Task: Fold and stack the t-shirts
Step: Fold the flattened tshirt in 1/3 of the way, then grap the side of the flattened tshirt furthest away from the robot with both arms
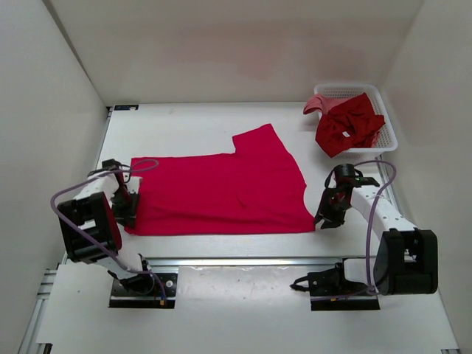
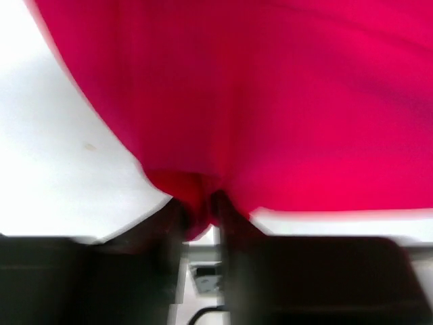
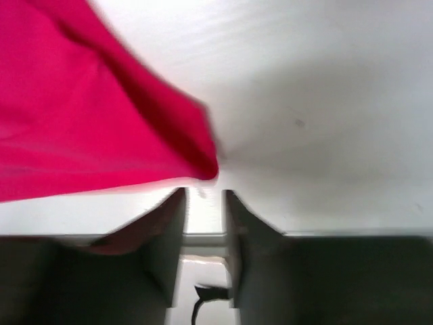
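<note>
A bright pinkish-red t-shirt (image 1: 221,192) lies spread flat across the table, one sleeve pointing to the back. My left gripper (image 1: 129,214) is at its near left corner. In the left wrist view a bulge of the t-shirt (image 2: 270,101) hem sits between the fingers of the left gripper (image 2: 199,203), which stand slightly apart. My right gripper (image 1: 324,219) is just off the near right corner. In the right wrist view the right gripper (image 3: 203,196) stands a little open and empty, with the t-shirt (image 3: 81,115) corner just beyond its tips.
A white mesh basket (image 1: 387,136) stands at the back right. It holds a dark crimson t-shirt (image 1: 346,129) and a salmon pink one (image 1: 317,103) that drapes over its left rim. A metal rail (image 1: 243,260) runs along the near table edge.
</note>
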`<state>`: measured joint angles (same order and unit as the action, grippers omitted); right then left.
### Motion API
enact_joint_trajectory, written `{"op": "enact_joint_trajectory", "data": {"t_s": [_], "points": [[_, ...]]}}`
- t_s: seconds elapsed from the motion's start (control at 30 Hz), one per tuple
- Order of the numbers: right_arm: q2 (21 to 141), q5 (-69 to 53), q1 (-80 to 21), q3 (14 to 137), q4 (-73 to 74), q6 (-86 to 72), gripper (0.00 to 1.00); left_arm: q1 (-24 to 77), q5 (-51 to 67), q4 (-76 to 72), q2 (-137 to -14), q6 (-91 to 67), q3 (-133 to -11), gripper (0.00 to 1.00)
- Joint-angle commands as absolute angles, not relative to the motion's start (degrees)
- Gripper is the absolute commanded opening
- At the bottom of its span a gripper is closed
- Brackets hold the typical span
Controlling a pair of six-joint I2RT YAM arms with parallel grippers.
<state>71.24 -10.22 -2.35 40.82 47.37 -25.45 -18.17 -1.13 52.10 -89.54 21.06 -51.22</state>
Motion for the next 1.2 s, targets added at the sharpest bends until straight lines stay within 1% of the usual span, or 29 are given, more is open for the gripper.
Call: {"op": "enact_joint_trajectory", "data": {"t_s": [0.0,0.03,0.07,0.1,0.13,0.17,0.2,0.23,0.27,0.33,0.37,0.4,0.43,0.47,0.5,0.57,0.67,0.8,0.9,0.97,1.03,1.1,1.17], "points": [[71.64,-6.69,-0.7,44.72,54.04,-24.61,0.32,-17.13,-4.92,53.61,-84.29,23.03,-49.13,0.41],[70.93,-4.42,-1.57,46.04,54.92,-24.44,0.36,-18.53,-5.01,53.7,-83.07,23.03,-48.87,0.54],[70.84,-1.7,-3.06,49.54,56.67,-23.74,0.53,-19.41,-4.84,53.53,-81.75,22.94,-49.39,0.64],[71.54,-0.19,-5.16,54.27,59.21,-22.51,0.77,-20.73,-5.79,53.44,-80.26,22.24,-49.31,0.7],[73.28,2.17,-6.32,59.88,59.85,-20.59,0.81,-22.31,-6.58,52.92,-79.55,21.71,-50.7,0.72],[76.69,5.07,-8.68,62.81,62.29,-19.61,0.81,-23.89,-7.29,52.48,-78.24,21.1,-51.93,0.76],[78.29,6.23,-10.79,69.45,64.66,-17.86,0.81,-24.17,-7.99,51.43,-77.35,20.83,-52.99,0.76],[83.01,7.2,-12.12,77.0,65.82,-16.1,0.81,-24.52,-8.0,51.07,-77.08,19.87,-55.17,0.78],[88.19,9.47,-14.91,80.73,67.22,-15.65,0.81,-24.17,-8.26,50.63,-77.34,19.08,-57.72,0.79],[94.97,7.57,-16.78,93.72,65.58,-15.38,0.82,-21.9,-7.04,48.44,-78.92,17.41,-63.07,0.79],[100.06,3.56,-16.96,96.65,65.04,-15.12,0.81,-20.06,-6.68,48.17,-81.01,16.62,-66.93,0.79],[106.37,3.78,-17.31,103.9,64.69,-15.2,0.8,-18.82,-5.29,46.77,-83.56,15.31,-70.97,0.79],[109.48,5.0,-17.58,112.41,65.3,-15.21,0.8,-17.76,-3.36,46.24,-86.63,15.03,-72.93,0.79],[115.25,5.18,-17.4,116.5,65.04,-15.99,0.8,-16.54,-2.9,45.97,-88.66,13.46,-76.95,0.79],[118.01,5.53,-17.23,123.94,64.17,-16.0,0.79,-16.09,-1.25,45.36,-92.25,12.14,-78.82,0.8],[128.27,6.85,-16.96,137.49,62.24,-16.95,0.79,-15.56,0.0,44.22,-98.07,10.47,-85.05,0.79],[137.78,5.36,-15.03,146.31,57.58,-18.02,0.79,-16.17,1.58,43.51,-106.59,8.62,-91.47,0.8],[144.13,6.59,-15.73,150.64,50.65,-16.53,0.8,-16.0,5.89,43.24,-114.59,7.38,-96.93,0.8],[147.2,9.73,-17.48,151.52,45.8,-14.77,0.85,-14.16,6.59,42.01,-118.81,6.68,-97.9,0.83],[148.79,12.21,-18.54,151.26,41.5,-10.48,0.9,-13.36,6.94,41.75,-120.32,6.16,-98.35,0.83],[151.16,15.98,-20.03,151.52,36.75,-8.27,0.96,-12.31,6.07,41.14,-122.51,5.63,-100.01,0.84],[152.31,14.07,-19.34,151.26,36.12,-10.96,0.96,-11.69,5.8,41.22,-124.36,5.1,-101.5,0.84],[152.67,8.12,-16.8,149.43,38.75,-16.66,0.9,-11.43,5.28,41.22,-125.85,5.19,-103.0,0.84]]}}
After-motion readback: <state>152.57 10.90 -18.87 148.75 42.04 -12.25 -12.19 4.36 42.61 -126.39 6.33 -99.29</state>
